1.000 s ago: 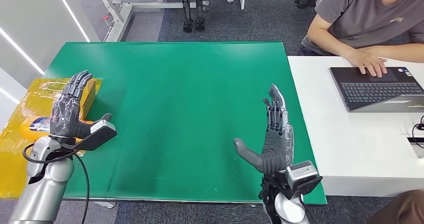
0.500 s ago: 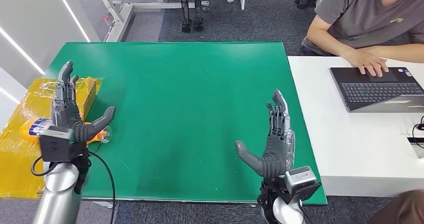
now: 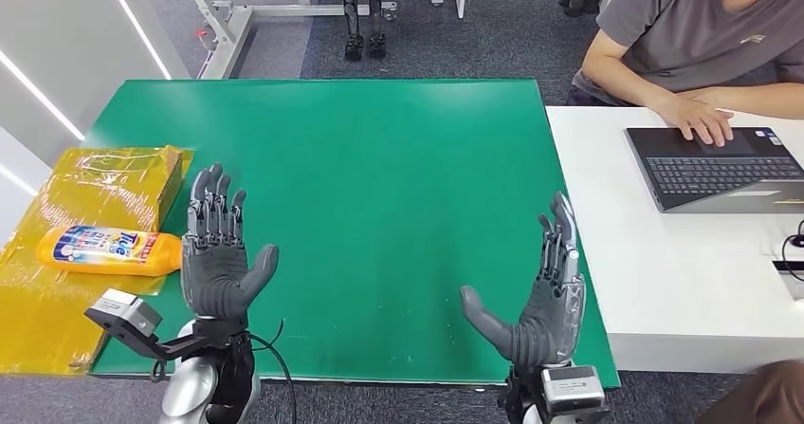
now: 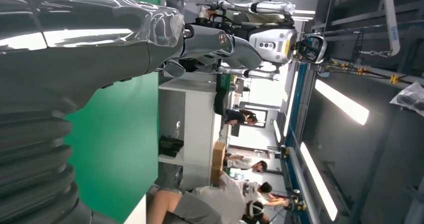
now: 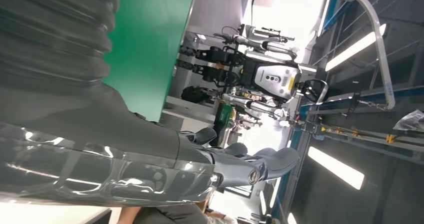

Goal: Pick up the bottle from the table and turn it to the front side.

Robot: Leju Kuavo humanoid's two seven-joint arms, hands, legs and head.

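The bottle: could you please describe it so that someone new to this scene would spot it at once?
Start at the green table and go to its left edge, where crinkled yellow wrapping is spread. The bottle lies on its side there, beside the left robot hand. It is orange-yellow with a blue, white and red label, unlike the plain yellow-wrapped box behind it.

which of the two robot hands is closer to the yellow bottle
The left hand: it hangs open just beside the bottle lying on the yellow plastic, while the right hand is far across the green table.

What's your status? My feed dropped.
Left hand and right hand open, empty. Yellow plastic bottle lying on yellow wrapping, beside left hand, untouched. Nothing between them.
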